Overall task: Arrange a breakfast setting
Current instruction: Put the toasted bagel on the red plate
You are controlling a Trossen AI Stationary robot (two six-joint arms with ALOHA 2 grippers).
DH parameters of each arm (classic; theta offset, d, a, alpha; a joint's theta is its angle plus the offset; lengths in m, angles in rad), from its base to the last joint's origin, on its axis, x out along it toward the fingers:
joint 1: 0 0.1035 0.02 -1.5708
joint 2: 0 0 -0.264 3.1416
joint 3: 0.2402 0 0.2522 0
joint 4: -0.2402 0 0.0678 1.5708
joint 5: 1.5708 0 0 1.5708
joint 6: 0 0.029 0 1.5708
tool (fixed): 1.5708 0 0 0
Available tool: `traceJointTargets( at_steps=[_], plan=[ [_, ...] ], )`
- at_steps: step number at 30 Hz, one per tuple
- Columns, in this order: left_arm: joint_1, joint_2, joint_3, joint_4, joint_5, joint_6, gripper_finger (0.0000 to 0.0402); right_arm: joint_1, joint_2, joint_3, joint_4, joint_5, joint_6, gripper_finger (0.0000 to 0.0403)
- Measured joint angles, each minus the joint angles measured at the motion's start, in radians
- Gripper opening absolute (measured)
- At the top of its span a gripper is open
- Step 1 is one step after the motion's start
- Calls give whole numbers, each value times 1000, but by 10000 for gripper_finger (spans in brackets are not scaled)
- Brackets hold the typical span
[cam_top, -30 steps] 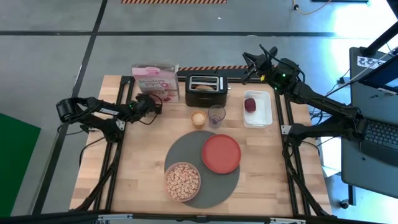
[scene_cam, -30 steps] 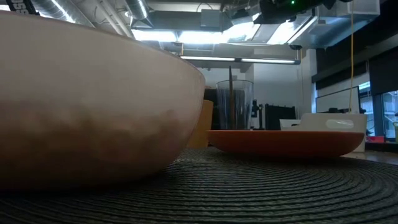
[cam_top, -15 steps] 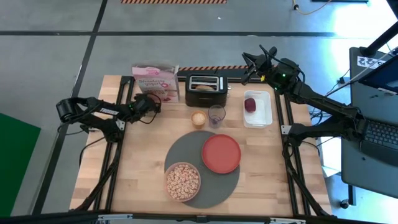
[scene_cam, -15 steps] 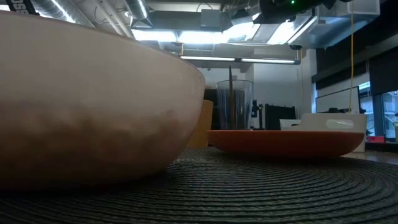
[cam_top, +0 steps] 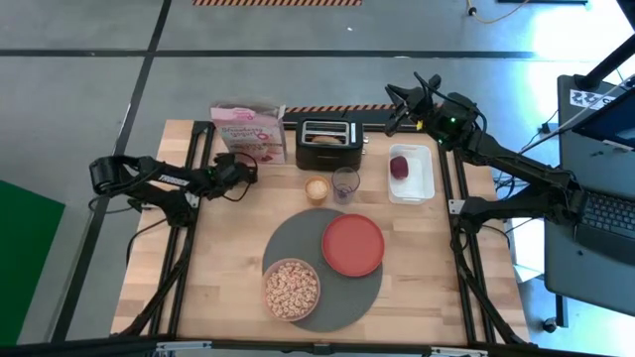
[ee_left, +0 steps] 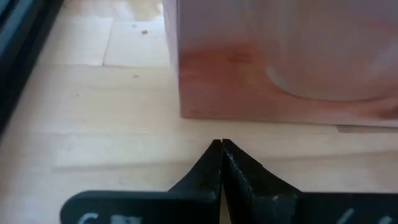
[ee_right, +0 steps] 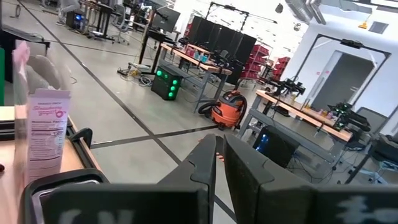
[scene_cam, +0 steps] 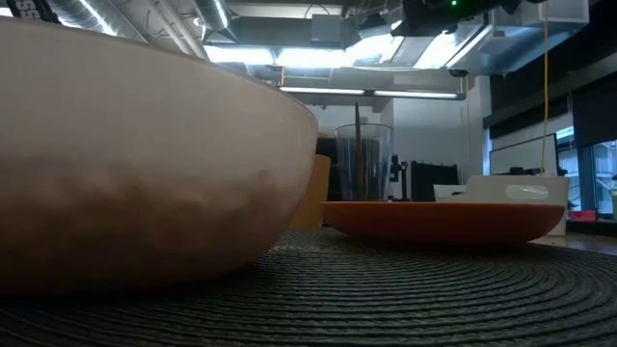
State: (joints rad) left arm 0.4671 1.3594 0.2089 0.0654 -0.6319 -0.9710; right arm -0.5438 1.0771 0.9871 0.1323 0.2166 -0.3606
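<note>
Well apart: plate (cam_top: 352, 245), both jaws.

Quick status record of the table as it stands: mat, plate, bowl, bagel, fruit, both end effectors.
mat: centre-front of table
plate: on mat, empty
bowl: on mat's near-left edge, holds cereal
bagel: in toaster
fruit: in white tray
left end effector: shut, empty, by cereal box
right end effector: raised past table's back right, nearly shut, empty

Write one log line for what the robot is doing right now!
left hand: shut, empty, by cereal box | right hand: nearly shut, empty, raised behind toaster | bowl, plate: on mat
</note>
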Motion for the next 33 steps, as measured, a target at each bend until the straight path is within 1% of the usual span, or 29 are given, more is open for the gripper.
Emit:
traceJointTargets(
  at_steps=[2,5,10,12,14,15,17,18,19,21,22,24,25,27,29,33],
  plan=[
    [-26,0,0,4,8,-32,0,0,0,0,-1,-3,0,35],
    [-82,-3,-2,25,24,-39,0,0,0,0,-2,-9,0,35],
    [-190,-46,-4,62,154,-47,0,0,0,0,-3,-9,0,35],
    [-225,-59,-5,96,215,-22,0,0,0,0,-5,-9,0,35],
    [-251,-67,-6,161,325,23,0,0,0,0,-14,-27,17,35],
    [-263,-66,-7,205,389,50,0,0,1,0,-17,-56,30,35],
    [-283,-63,-8,303,517,94,0,0,11,0,-12,-153,59,35],
    [-293,-64,-8,371,552,105,0,0,19,0,-12,-218,73,35],
    [-299,-65,-1,440,566,93,0,0,30,0,-12,-283,84,35],
    [-311,-78,23,601,542,50,0,2,56,0,-15,-401,117,35],
    [-318,-85,41,691,525,63,0,2,73,0,-16,-451,142,35],
    [-333,-86,106,872,500,162,0,2,108,0,-16,-519,193,35],
    [-334,-87,135,930,497,231,0,2,128,0,-16,-533,210,35],
    [-332,-88,210,996,495,373,0,1,164,0,-18,-544,230,35],
    [-332,-91,295,1012,502,481,0,1,199,0,-12,-548,232,35],
    [-326,-90,443,996,539,553,0,1,258,0,-25,-571,224,50]
  ],
)
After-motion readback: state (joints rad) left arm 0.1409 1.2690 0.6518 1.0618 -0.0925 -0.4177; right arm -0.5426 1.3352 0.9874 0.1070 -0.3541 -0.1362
